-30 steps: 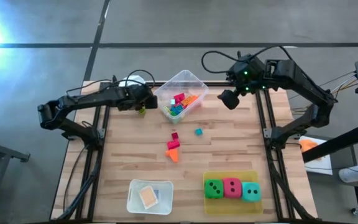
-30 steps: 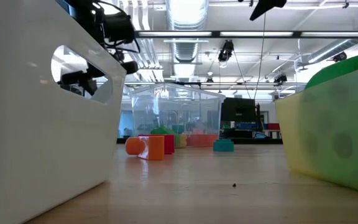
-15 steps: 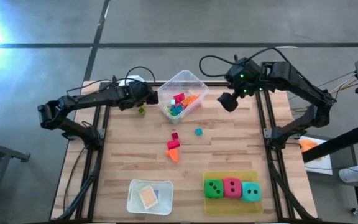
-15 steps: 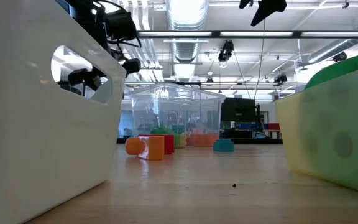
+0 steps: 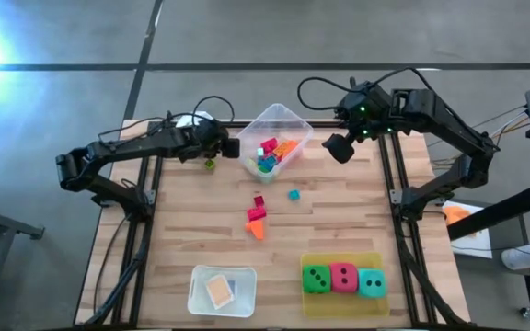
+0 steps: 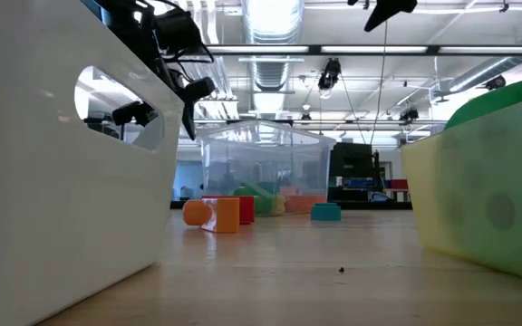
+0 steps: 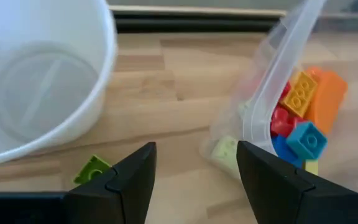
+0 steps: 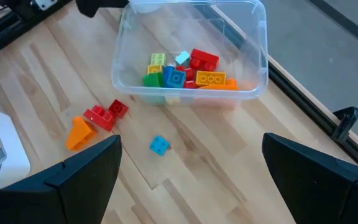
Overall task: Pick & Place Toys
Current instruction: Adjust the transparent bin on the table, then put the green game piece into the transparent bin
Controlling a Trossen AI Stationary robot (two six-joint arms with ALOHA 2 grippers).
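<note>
The clear tub (image 5: 288, 118) stands at the table's far middle with several coloured blocks (image 5: 270, 154) heaped inside. My left gripper (image 5: 232, 147) is at the tub's left corner, both fingers to the left of it. Loose toys lie on the wood: a green block (image 5: 210, 165) under the left arm, a red block (image 5: 259, 200), a red-and-orange pair (image 5: 257, 222) and a teal block (image 5: 293, 195). Three dotted dice (image 5: 344, 277) sit in a yellow tray (image 5: 339, 259) at the near right. My right gripper (image 5: 337, 147) hangs open high above the tub's right side, holding nothing. My left gripper has one finger against the outside of the tub's left corner, coming slanting down from the table's left. The rim (image 7: 248, 127) ends against one finger (image 7: 272, 180). The wall (image 7: 225, 155) lies outside the gap. The other finger (image 7: 129, 183) stands clear of it. The tub sits tilted, blocks slid away from the gripper.
A white cup (image 7: 36, 81) stands just beyond the left gripper at the far left edge. A white container (image 5: 201, 276) holding a flat orange tile (image 5: 219, 291) sits at the near left. Bare wood lies between it, the tray and the loose blocks.
My left gripper has tipped upward and rolled at the tub's left corner, shifting slightly toward the table's right. The tub's left end has moved right with it and the tub has tilted, while its far right corner has barely shifted.
</note>
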